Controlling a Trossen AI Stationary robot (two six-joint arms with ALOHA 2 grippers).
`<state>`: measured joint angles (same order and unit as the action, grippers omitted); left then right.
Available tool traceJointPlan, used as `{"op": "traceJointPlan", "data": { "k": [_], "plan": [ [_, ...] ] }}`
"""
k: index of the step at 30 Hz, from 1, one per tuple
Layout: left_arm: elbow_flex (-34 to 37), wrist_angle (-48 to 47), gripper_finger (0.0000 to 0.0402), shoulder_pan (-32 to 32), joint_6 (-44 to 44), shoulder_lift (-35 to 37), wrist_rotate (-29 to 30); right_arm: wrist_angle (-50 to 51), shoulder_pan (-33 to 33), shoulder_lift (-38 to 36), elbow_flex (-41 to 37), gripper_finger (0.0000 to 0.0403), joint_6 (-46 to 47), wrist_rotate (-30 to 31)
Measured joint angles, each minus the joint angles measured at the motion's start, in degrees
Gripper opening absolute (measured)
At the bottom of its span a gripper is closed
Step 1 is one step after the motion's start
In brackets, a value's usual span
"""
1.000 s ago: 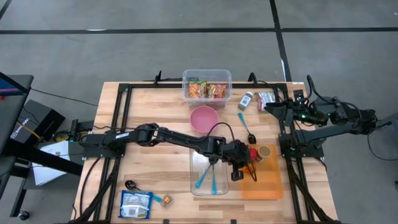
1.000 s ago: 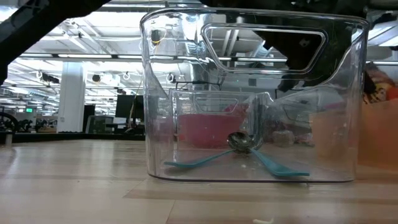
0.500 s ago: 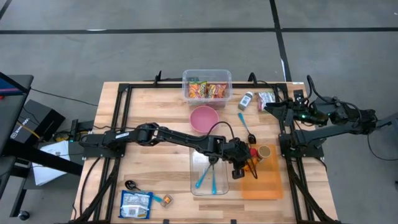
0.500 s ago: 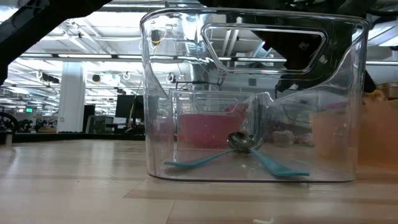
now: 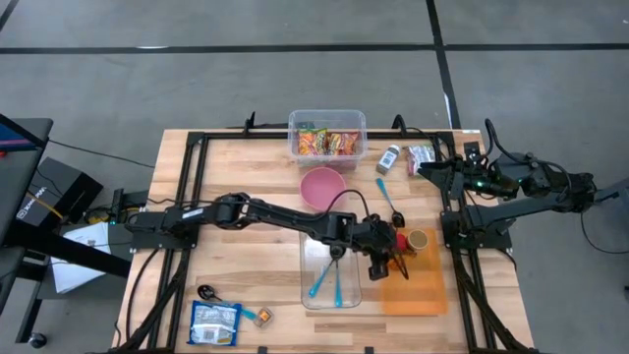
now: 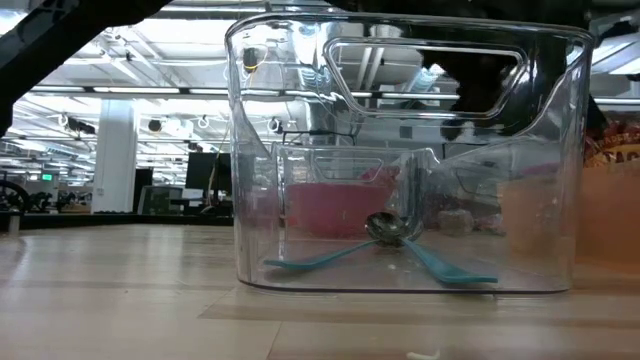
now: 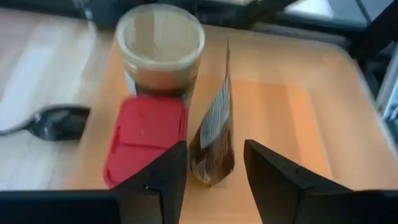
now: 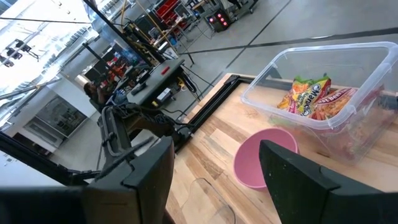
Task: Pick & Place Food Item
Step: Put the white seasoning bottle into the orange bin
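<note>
Over the orange tray (image 5: 418,291) at the table's right side, the left gripper (image 5: 390,264) hangs with its fingers (image 7: 158,177) spread apart and a small brown food packet (image 7: 214,134) standing on edge between them, touching neither pad as far as the wrist view shows. The packet rests on the tray just beside a red lidded box (image 7: 146,140) and a tan paper cup (image 7: 160,46), which crowd the tray's upper left corner; most of the tray below them lies bare. Left of the tray and close to its edge sits a clear bin (image 5: 329,275) holding two teal spoons (image 5: 329,280), its near wall filling the low view. Above the tray, a teal-handled spoon with a black bowl (image 5: 388,202) lies on open wood, with a pink bowl (image 5: 322,187) farther left and a clear tub of snack bags (image 5: 327,138) at the table's far edge. Well to the left of the tray, near the table's front edge, lie a blue-and-white pouch (image 5: 214,323), a small orange item (image 5: 263,316) and another such spoon (image 5: 206,292). The right gripper (image 8: 214,186) waits above the table's far right corner, beyond the tray, fingers parted and holding nothing, near a small bottle (image 5: 389,158) and a packet (image 5: 421,154).
</note>
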<state>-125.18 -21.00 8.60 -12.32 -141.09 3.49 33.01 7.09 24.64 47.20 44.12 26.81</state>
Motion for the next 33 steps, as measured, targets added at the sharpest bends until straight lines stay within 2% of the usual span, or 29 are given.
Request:
{"op": "traceJointPlan", "data": {
  "k": [9, 16, 22, 29, 33],
  "plan": [
    [0.0, 1.0, 0.0158, -0.2, 1.5, 2.3, -1.3, 0.0, 0.0, 0.0, 0.0, 0.0228, -0.2, 0.0],
    [0.0, -1.0, 0.0161, 0.0, 5.5, 7.4, -2.3, 0.0, 0.0, -0.1, 0.0, 0.0228, -0.2, -0.1],
    [0.0, -10.8, 0.0164, 0.0, 10.5, 14.5, -2.3, 0.4, 0.0, -0.1, 0.0, 0.0228, -0.2, -0.1],
    [0.0, -23.9, 0.0165, 0.0, 10.6, 22.6, -2.2, 0.5, 0.0, -0.1, 0.0, 0.0228, -0.5, -0.1],
    [0.0, -30.5, 0.017, 0.0, 10.6, 27.4, -0.8, 0.2, 0.0, -0.1, 0.0, 0.0228, -3.8, -3.1]
  ]
}}
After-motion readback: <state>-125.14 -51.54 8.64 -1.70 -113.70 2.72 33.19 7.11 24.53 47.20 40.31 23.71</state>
